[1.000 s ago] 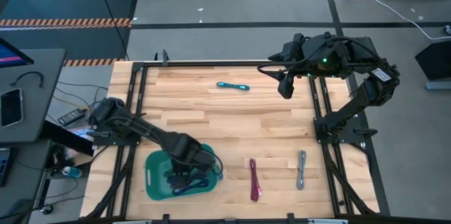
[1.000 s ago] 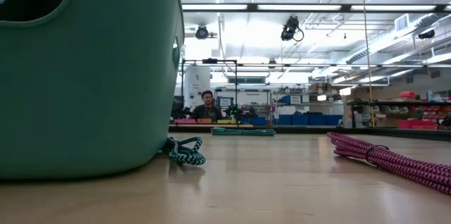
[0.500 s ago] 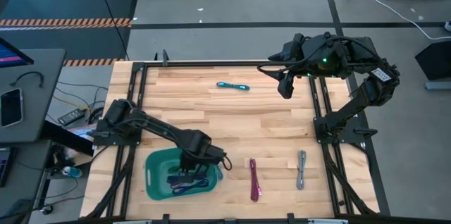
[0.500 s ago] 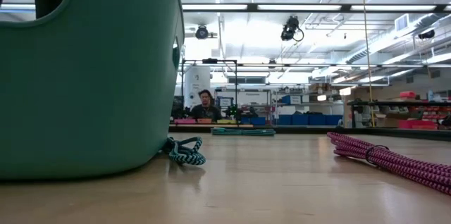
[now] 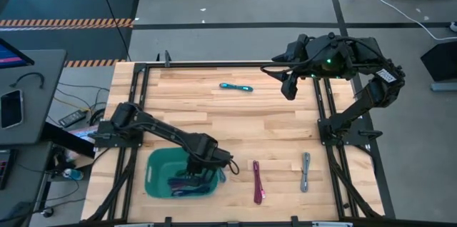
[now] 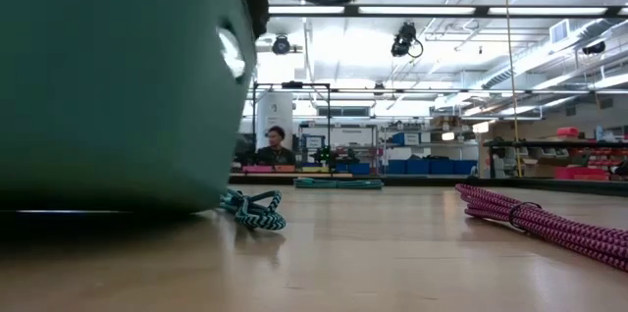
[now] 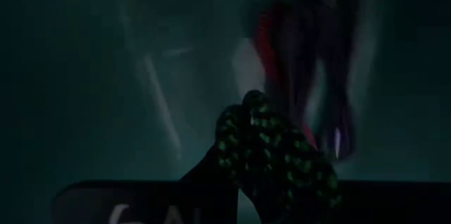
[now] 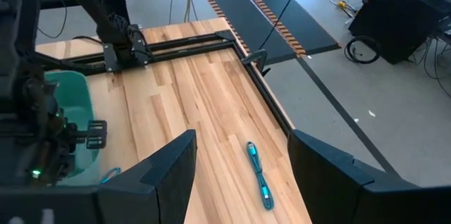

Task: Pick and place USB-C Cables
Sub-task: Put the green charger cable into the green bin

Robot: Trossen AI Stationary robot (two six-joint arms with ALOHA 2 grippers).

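Hovering over the teal bin (image 5: 158,166) at lower left, left gripper (image 5: 196,177) pinching a green cable (image 7: 275,157) (jaws nearly pressed together). Risking snagging the bin's rim and dragging it. Right gripper (image 5: 289,88) waiting part open, upper right, facing cyan cable (image 5: 235,87).

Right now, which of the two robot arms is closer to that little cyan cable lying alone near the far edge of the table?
The right. The right gripper hovers part open high above the table, facing the cyan cable, while the left gripper is down in the green bin across the table.
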